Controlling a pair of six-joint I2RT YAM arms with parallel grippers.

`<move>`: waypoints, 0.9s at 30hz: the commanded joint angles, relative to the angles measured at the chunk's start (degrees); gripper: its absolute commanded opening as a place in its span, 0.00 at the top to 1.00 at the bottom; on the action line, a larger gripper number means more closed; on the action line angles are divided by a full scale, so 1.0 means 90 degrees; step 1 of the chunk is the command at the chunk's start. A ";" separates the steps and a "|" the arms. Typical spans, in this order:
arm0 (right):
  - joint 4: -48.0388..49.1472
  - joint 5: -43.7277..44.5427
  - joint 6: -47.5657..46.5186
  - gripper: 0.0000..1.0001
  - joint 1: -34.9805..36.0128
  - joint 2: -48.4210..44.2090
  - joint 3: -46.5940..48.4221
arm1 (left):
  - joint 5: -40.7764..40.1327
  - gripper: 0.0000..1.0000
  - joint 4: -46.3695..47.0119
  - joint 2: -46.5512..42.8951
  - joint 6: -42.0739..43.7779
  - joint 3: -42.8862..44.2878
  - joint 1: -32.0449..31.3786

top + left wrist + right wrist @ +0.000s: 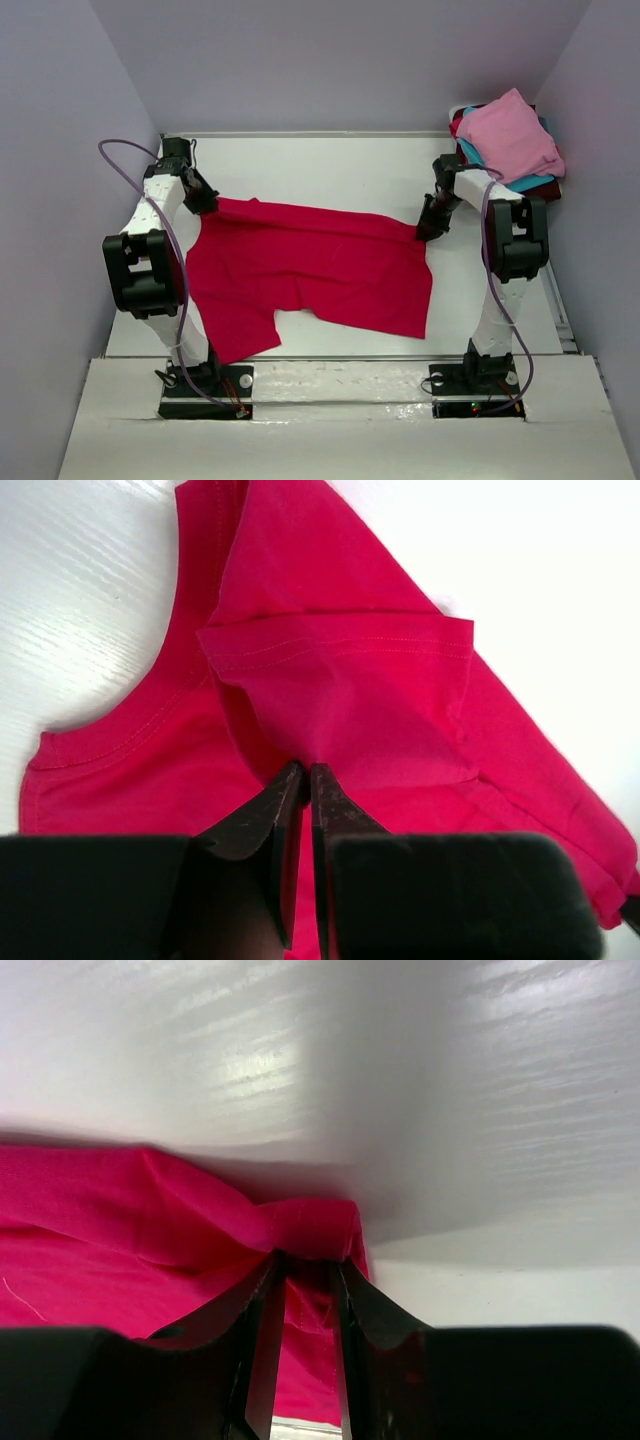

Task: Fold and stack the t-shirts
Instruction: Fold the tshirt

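At the left gripper (pixel 305 775): tips nearly together, nipped on a tented fold of the red t-shirt (pixel 340 670) just under the sleeve hem (a sliver of cloth in the slit between them). At the right gripper (pixel 310 1265): clamped on a bunched corner of the same cloth. Spread flat between both pairs of fingers. Beyond the right fingers, well apart: stacked t-shirts (pixel 510 140), pink on top.
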 commanded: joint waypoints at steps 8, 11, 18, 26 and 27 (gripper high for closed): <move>-0.0471 0.0246 0.0082 0.69 0.0077 -0.0042 -0.0053 | 0.0085 0.58 0.0118 -0.0247 0.0064 -0.0122 0.0027; -0.0578 0.0236 0.0111 0.69 0.0077 0.0182 0.0259 | 0.0105 0.57 0.0109 -0.0247 0.0084 -0.0103 0.0027; -0.0812 0.0343 0.0199 0.69 0.0077 0.0592 0.1147 | 0.0446 0.51 0.0108 0.0142 0.0318 0.0141 0.0027; -0.1145 0.0461 0.0189 0.69 0.0077 0.1003 0.1998 | 0.0505 0.51 -0.0096 0.1176 0.0406 0.1077 -0.0110; -0.1154 0.0470 0.0189 0.69 0.0077 0.1042 0.2056 | 0.0466 0.51 -0.0106 0.1265 0.0397 0.1186 -0.0110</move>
